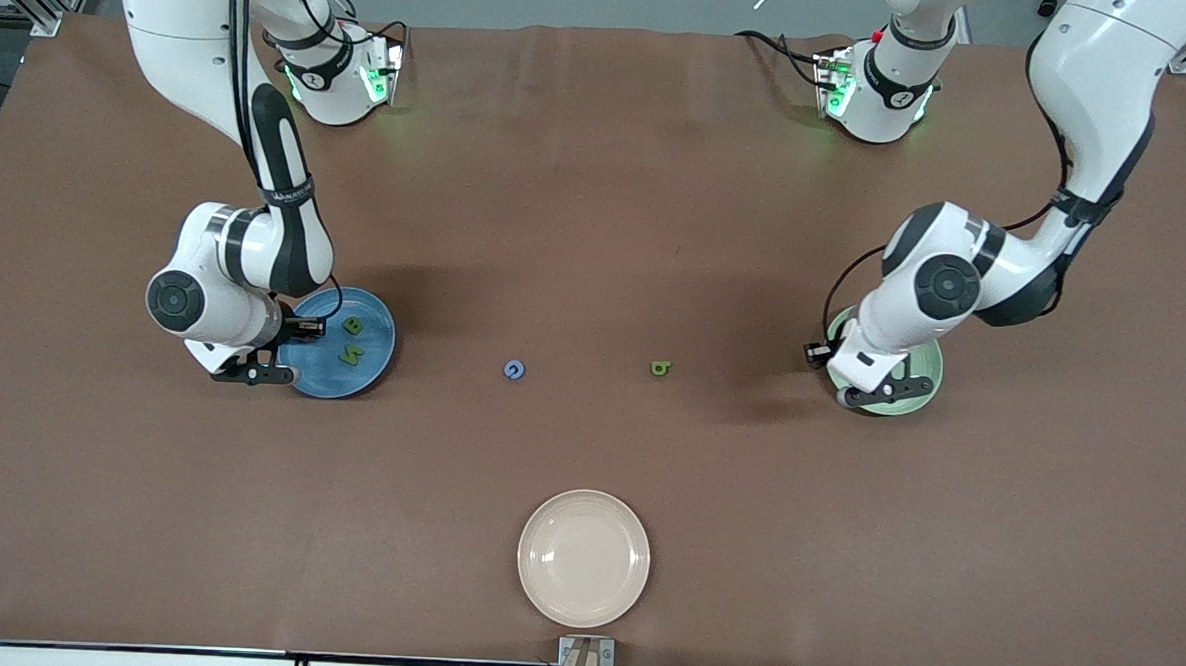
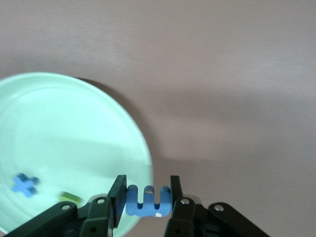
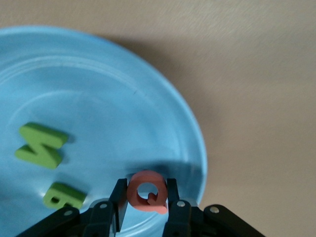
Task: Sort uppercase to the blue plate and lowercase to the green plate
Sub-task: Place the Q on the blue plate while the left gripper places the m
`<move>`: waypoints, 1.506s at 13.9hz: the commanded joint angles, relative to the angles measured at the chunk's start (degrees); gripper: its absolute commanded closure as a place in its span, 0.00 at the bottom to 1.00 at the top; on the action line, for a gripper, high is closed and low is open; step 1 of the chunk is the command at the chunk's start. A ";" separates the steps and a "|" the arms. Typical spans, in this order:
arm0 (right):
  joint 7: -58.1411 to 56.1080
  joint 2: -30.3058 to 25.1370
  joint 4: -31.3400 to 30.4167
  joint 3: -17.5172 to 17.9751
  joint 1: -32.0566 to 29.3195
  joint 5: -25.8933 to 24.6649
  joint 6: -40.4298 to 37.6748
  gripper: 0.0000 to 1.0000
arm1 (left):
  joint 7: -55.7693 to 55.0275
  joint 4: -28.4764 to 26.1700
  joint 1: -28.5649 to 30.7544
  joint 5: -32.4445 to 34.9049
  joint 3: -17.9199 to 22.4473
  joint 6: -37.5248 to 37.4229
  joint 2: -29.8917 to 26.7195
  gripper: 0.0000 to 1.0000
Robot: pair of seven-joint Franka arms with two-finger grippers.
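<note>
Gripping red Q (image 3: 147, 192), right claw (image 3: 146, 202) hiding blue plate (image 3: 98, 108) edge

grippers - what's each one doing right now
Left gripper: closed on the blue m, at the green plate's rim.
Right gripper: closed on the red Q, over the blue plate.

— Where do the capitals stand?
— The green B (image 1: 352, 327) and green N (image 1: 353, 354) lie flat on the blue plate (image 1: 377, 359), near the right arm's end of the table. The red Q (image 3: 147, 191) is held flat over that plate's rim. The blue G (image 1: 514, 370) lies on bare tabletop, mid-table.
— And the small letters?
— The blue x (image 2: 24, 184) lies on the pale green plate (image 2: 74, 133) toward the left arm's end. The blue m (image 2: 148, 201) is over its rim. The green b (image 1: 661, 368) lies mid-table.
</note>
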 commanded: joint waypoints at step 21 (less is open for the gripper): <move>54.62 6.91 17.63 1.67 21.72 6.93 2.28 0.00 | 4.87 -1.44 8.69 15.21 -1.80 4.24 4.64 0.01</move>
